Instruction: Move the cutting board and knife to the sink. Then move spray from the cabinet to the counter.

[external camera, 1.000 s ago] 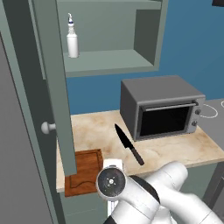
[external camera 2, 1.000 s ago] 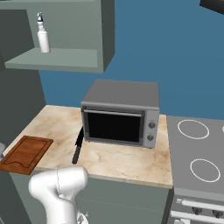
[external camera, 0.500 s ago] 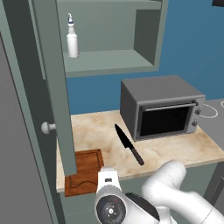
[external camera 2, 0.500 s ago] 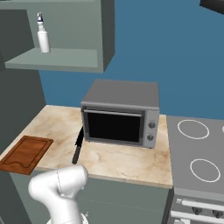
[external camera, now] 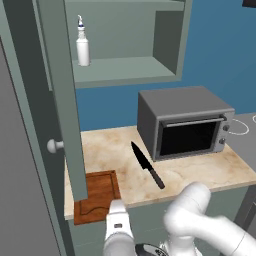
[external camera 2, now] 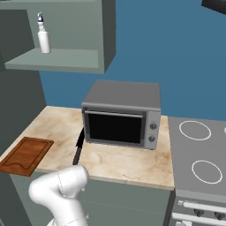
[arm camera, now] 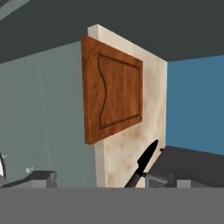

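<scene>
Dropping lower over the last second, the white arm has folded down in front of the desk (external camera: 105,145) edge, while everything on top lies as it did. Up in the cabinet (external camera: 125,65) the spray (external camera: 82,46) stands on its shelf. At the near left corner of the desk lies the cutting board (external camera: 97,196), the knife (external camera: 147,164) beside it, tip pointing away toward the wall. In the hand view the claw (arm camera: 98,178), fingers spread wide and empty, looks down at the board from in front of the desk edge, the board's long axis running away from it.
</scene>
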